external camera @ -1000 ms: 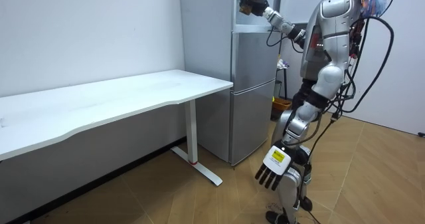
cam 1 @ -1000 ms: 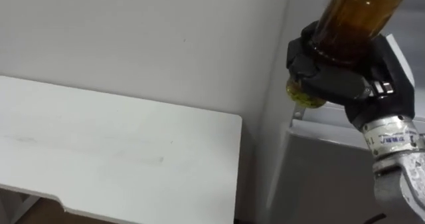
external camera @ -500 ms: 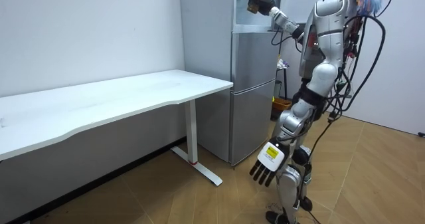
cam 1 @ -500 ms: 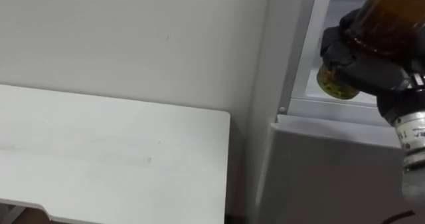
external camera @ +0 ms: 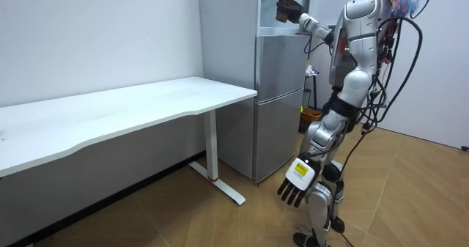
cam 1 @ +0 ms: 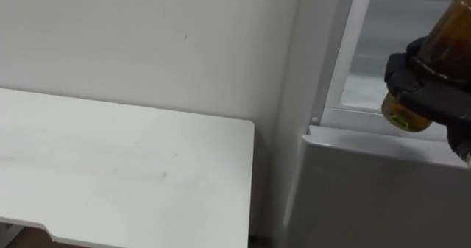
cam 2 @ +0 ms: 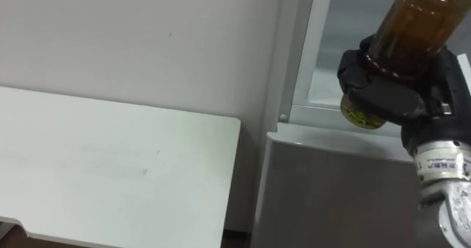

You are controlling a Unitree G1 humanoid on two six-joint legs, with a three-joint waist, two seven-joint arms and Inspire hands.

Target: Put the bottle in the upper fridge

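Currently your right hand [cam 2: 390,86] has its fingers wrapped tight round the low end of the bottle [cam 2: 419,23]. It holds the bottle up in front of the open upper fridge compartment [cam 2: 342,45], just above the sill and the closed lower door [cam 2: 331,196].

The bottle is see-through amber and does not look full, but treat it as top-heavy in this low grip. Its wall seems stiff and smooth, likely slippery, and whether it is glass I cannot tell. A hold nearer mid-body would steady it.

Of the compartment you see a pale inner wall. What it holds deeper in I cannot tell.

Your left hand [external camera: 297,185] hangs by the leg with its fingers relaxed. The white table [cam 2: 110,182] stands beside the fridge.
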